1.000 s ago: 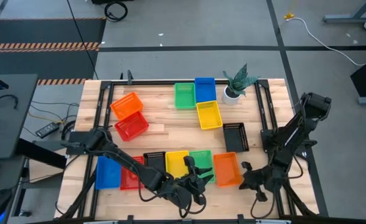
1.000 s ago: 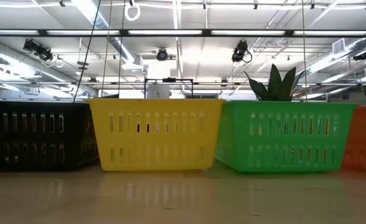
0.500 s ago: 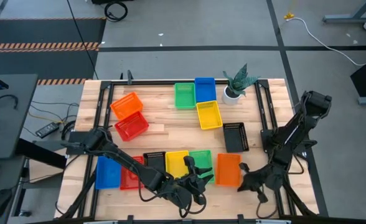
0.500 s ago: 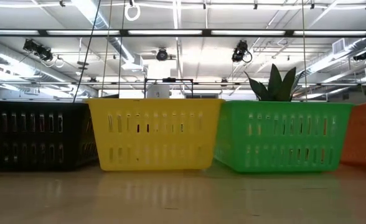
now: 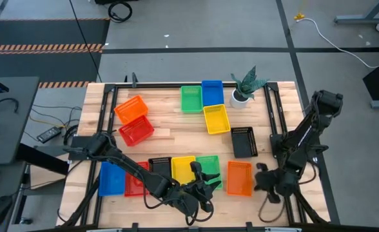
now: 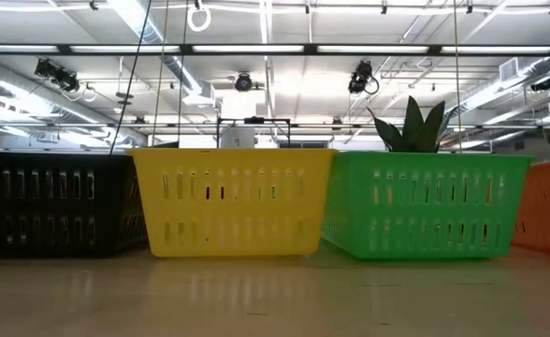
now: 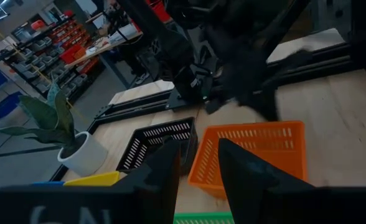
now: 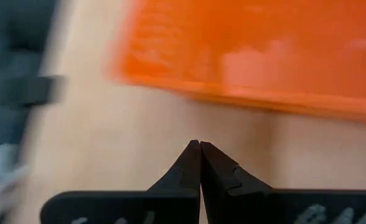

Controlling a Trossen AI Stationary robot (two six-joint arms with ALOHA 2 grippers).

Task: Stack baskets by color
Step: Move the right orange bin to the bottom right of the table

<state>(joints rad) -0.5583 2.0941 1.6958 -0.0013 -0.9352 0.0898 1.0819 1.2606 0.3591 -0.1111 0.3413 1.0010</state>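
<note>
- The right gripper (image 5: 262, 177) is hovering low at the near right corner of the tabletop (image 5: 170, 122), jaws pressed together and holding nothing, just beside the near orange basket (image 5: 239, 177).
- The left gripper (image 5: 205, 182) is resting near the front edge, jaws standing partly apart over the near green basket (image 5: 210, 165), gripping nothing visible.
- Along the front, a blue basket (image 5: 111, 178), a red basket (image 5: 135, 180), a black basket (image 5: 160, 165), a yellow basket (image 5: 183, 168) and the green and orange ones are sitting in a row.
- Farther back, another orange basket (image 5: 131, 108), red basket (image 5: 136, 131), green basket (image 5: 191, 98), blue basket (image 5: 212, 92), yellow basket (image 5: 216, 119) and black basket (image 5: 243, 142) are lying unstacked, near a potted plant (image 5: 246, 87).
</note>
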